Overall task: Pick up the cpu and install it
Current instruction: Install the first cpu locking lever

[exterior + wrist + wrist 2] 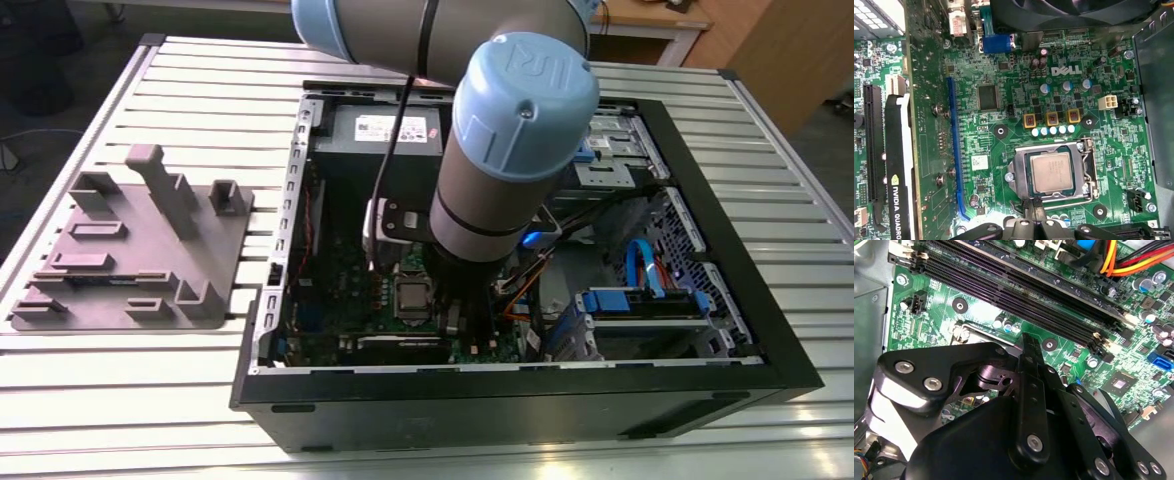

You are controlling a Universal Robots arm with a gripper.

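One cpu [1052,172] seated in its socket [1089,170], just beyond the gripper [1036,220]; fingers shut.

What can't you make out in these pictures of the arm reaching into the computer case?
- Gripper: in the second wrist view its own black linkage covers the fingertips; it is shut.
- CPU: in the first wrist view it sits in the socket; the gripper body cuts off the socket's near edge.
- Socket in the exterior view: the arm hides at most its right edge.

Gripper [1026,390] low over green motherboard [1074,315], beside black memory slots [1019,285]; socket mostly visible.
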